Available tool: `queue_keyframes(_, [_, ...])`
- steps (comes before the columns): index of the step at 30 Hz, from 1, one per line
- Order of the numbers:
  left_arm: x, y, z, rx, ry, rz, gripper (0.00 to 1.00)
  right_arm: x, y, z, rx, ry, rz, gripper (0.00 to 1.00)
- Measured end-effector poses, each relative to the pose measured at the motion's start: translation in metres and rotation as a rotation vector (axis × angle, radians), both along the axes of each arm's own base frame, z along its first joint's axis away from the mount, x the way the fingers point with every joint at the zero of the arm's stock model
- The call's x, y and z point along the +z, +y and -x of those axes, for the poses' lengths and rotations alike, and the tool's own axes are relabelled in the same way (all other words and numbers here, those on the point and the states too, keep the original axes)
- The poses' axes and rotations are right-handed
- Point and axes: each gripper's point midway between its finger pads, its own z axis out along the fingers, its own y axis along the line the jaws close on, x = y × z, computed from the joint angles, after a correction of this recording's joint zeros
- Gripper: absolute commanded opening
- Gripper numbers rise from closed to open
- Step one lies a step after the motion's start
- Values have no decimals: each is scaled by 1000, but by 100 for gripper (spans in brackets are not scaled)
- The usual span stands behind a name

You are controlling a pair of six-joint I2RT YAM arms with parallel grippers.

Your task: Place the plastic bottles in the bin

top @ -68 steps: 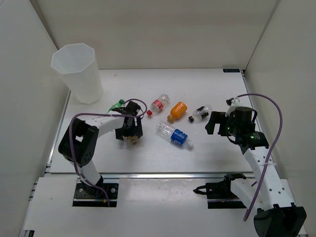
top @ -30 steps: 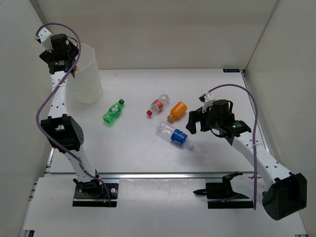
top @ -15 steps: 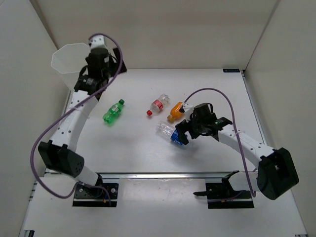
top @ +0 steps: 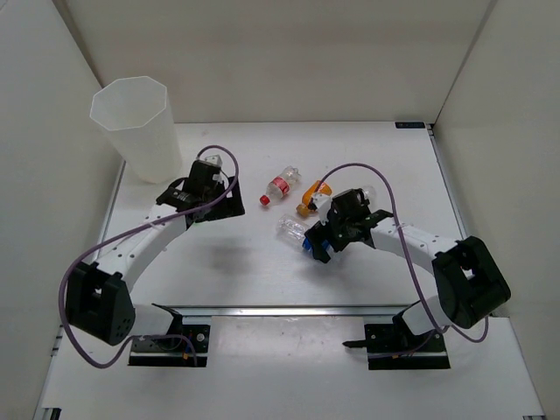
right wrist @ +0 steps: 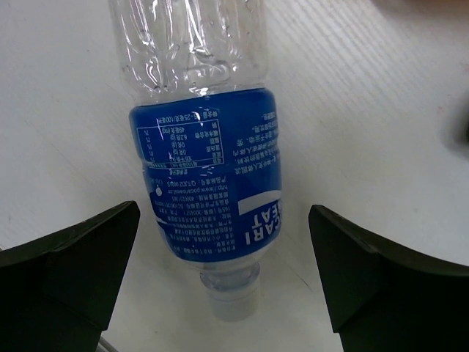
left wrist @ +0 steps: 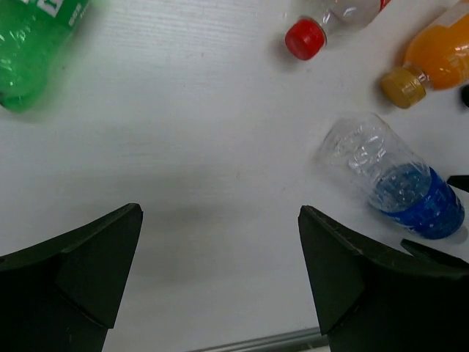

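The bin [top: 131,122] stands at the back left. My left gripper [top: 217,205] is open and empty above the table [top: 262,271]. It covers the green bottle in the top view. In the left wrist view [left wrist: 220,257] the green bottle [left wrist: 33,40] lies up left of its fingers. My right gripper [top: 322,240] is open and straddles the neck end of the blue-labelled clear bottle [top: 297,231] without gripping it. Its fingers stand on either side of that bottle [right wrist: 209,165] in the right wrist view [right wrist: 223,271]. The red-labelled bottle [top: 282,185] and the orange bottle [top: 308,198] lie behind. The black-labelled bottle is partly hidden by my right gripper in the top view.
White walls close the table on the left, back and right. The right arm's cable [top: 350,168] arcs over the orange bottle. The red cap [left wrist: 304,38] and the orange bottle [left wrist: 432,62] show at the top of the left wrist view.
My left arm has swung down from the bin to above the table by the green bottle. My right gripper has moved left and down over the blue-labelled bottle.
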Motion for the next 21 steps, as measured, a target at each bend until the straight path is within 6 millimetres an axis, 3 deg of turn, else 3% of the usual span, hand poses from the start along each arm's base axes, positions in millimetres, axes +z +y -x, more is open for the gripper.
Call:
queue_keyframes(5, [6,-3,20,10,-16,88,99,-18,6,12,34,21,9,75])
queue_keyframes(7, [11,-6,26,10,-24,128,99,-20,9,13,39,14,-4,48])
queue_keyframes(8, [14,-9,28,6,-30,147,98,-20,12,14,41,10,-15,39])
queue_keyframes(12, [28,-27,30,-20,-62,221,99,-14,16,16,34,-8,-54,25])
queue_keyframes(14, [34,-42,33,-48,-73,260,98,1,20,15,35,-40,-91,25])
queue_keyframes(18, [42,-72,41,-93,-91,324,98,53,41,14,60,-149,-247,26])
queue_keyframes(21, [43,-90,45,-104,-108,369,99,82,57,19,91,-172,-339,24])
